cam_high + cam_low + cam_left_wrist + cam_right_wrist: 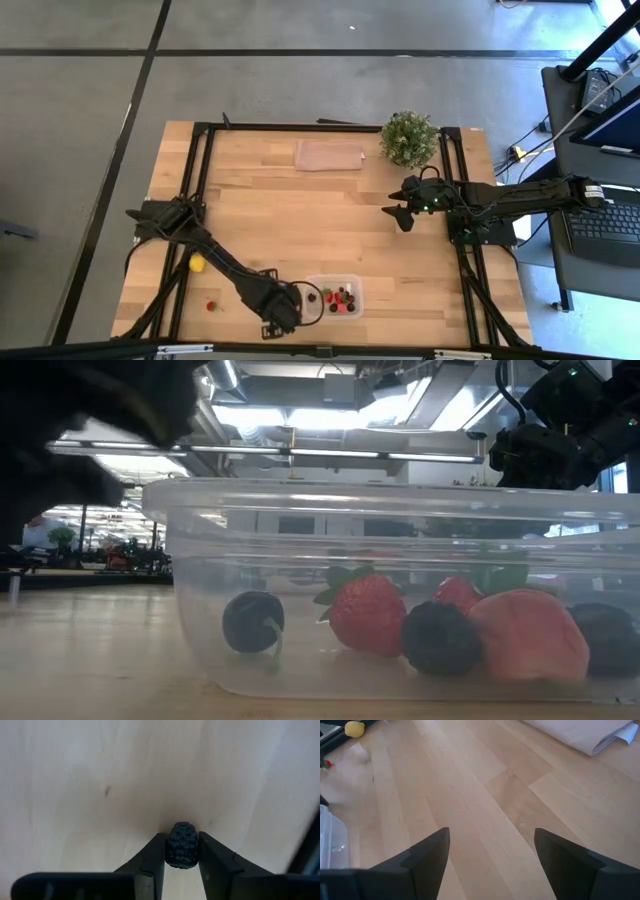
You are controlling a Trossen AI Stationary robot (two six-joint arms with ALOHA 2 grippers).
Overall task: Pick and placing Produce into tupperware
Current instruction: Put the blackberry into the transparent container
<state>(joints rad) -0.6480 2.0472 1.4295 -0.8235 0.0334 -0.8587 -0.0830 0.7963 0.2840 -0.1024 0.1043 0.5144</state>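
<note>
The tupperware (pixel 312 282), a clear tub near the table's near edge, holds red strawberries (pixel 368 612) and dark berries (pixel 252 622). My left gripper (pixel 182 851) points down just left of the tub (pixel 283 312) and is shut on a dark bumpy berry (pixel 182 840). A yellow lemon (pixel 197 263) and a red strawberry (pixel 211 306) lie on the wood farther left. My right gripper (pixel 398 212) hangs open over the table's right part, with nothing between its fingers (pixel 492 850). My left gripper pinches the dark berry by its two opposite sides (pixel 170 851) between its two fingers (pixel 156 857), at their free ends. The fingers come from above, pointing down. The berry sits right at the wood; whether it rests on it I cannot tell.
A bushy green potted plant (pixel 408 138) stands at the far right, and a flat brownish sheet (pixel 330 155) lies beside it at the far edge. Black frame rails (pixel 200 170) run along both sides of the table. Bare wood fills the middle.
</note>
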